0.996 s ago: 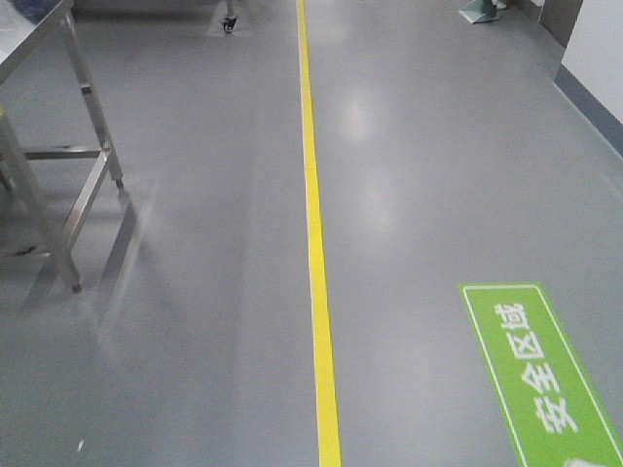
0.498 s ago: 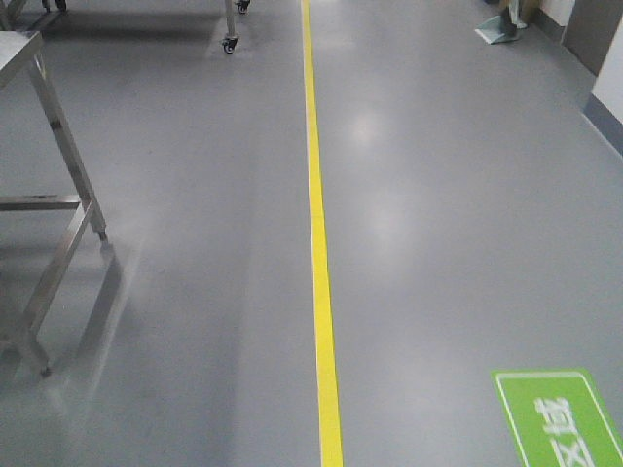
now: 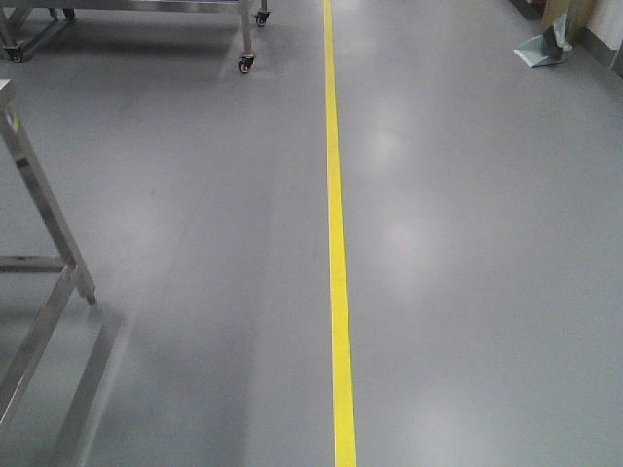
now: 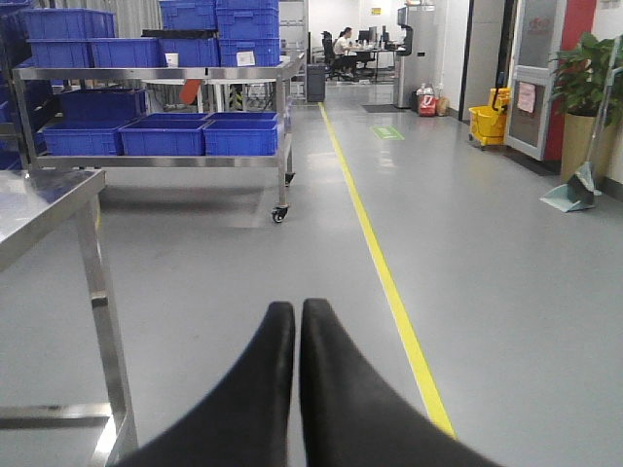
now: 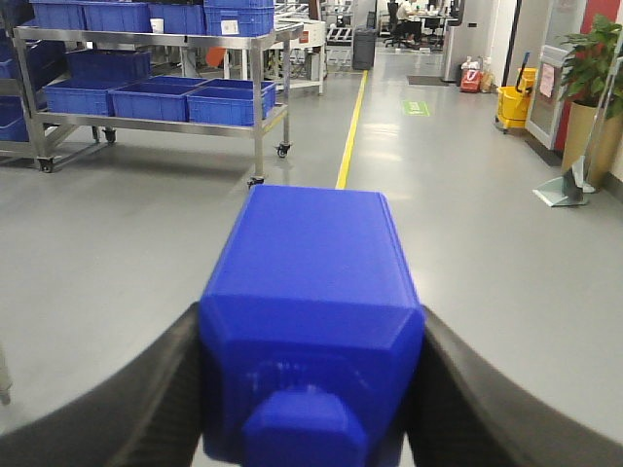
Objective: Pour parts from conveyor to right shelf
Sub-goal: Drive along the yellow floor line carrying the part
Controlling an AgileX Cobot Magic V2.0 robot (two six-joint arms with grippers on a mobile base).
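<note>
My right gripper (image 5: 311, 331) is shut on the bright blue block (image 5: 311, 282), whose stud faces the camera; the black fingers (image 5: 146, 389) press its two sides. My left gripper (image 4: 297, 309) is shut and empty, held above the grey floor. A stainless-steel rack on casters (image 5: 156, 41) with blue bins (image 5: 224, 102) stands ahead on the left; it also shows in the left wrist view (image 4: 156, 73). I cannot tell whether it has roller rails. The conveyor is out of view. No gripper shows in the front view.
A yellow floor line (image 3: 336, 195) runs ahead. A steel table leg (image 3: 44, 214) is close on the left, its top (image 4: 39, 199) in the left wrist view. A rack caster (image 3: 245, 64) is far ahead. A dustpan (image 4: 574, 195), yellow mop bucket (image 4: 487, 122) and plant (image 4: 584, 88) stand at the right.
The front view has advanced along the yellow line: the green floor sign slid out at the bottom, the steel table frame shifted left and down, and the rack's casters came nearer.
</note>
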